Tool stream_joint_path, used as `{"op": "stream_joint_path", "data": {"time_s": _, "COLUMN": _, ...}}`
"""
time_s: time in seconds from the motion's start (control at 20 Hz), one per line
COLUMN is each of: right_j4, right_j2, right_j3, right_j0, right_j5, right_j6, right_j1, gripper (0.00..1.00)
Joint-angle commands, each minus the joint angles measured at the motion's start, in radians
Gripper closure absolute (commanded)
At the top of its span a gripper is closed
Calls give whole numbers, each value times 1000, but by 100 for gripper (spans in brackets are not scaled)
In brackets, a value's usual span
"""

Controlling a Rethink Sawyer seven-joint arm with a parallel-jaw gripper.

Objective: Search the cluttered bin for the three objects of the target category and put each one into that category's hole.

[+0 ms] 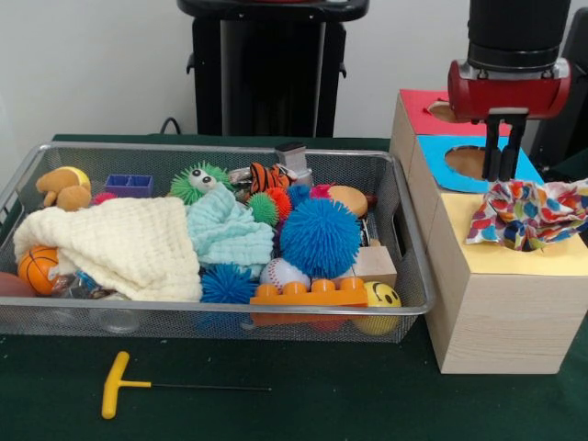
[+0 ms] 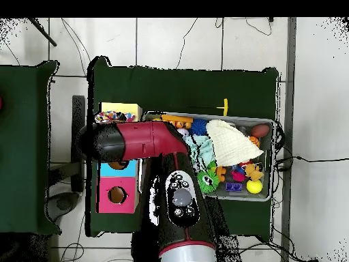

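Yellow-handled T-key [image 1: 118, 384] lies on your green surface [image 1: 322, 395]; beyond, your tool [image 1: 503, 175] hovers, fingers fully closed and empty, above the polka-dot white cloth [image 1: 525, 213] bunched over the yellow-topped wooden box's hole [image 1: 511, 246]. Press it fully through.

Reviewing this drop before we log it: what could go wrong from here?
1. The polka-dot cloth is bunched over the yellow-topped box with much of it spread above the top; it may snag and not drop through.
2. The gripper sits just above the cloth; its fingers could catch the fabric and drag it out on retreat.
3. The cream cloth in the wire bin covers toys, possibly hiding another target.
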Motion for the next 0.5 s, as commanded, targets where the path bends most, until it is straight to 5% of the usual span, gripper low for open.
{"op": "stream_joint_path", "data": {"time_s": 0.05, "right_j4": -25, "right_j2": 62, "right_j3": 8, "right_j0": 9, "right_j5": -29, "right_j6": 43, "right_j1": 43, "gripper": 100}}
{"op": "stream_joint_path", "data": {"time_s": 0.5, "right_j4": -14, "right_j2": 61, "right_j3": -28, "right_j0": 29, "right_j5": -39, "right_j6": 61, "right_j1": 72, "gripper": 100}}
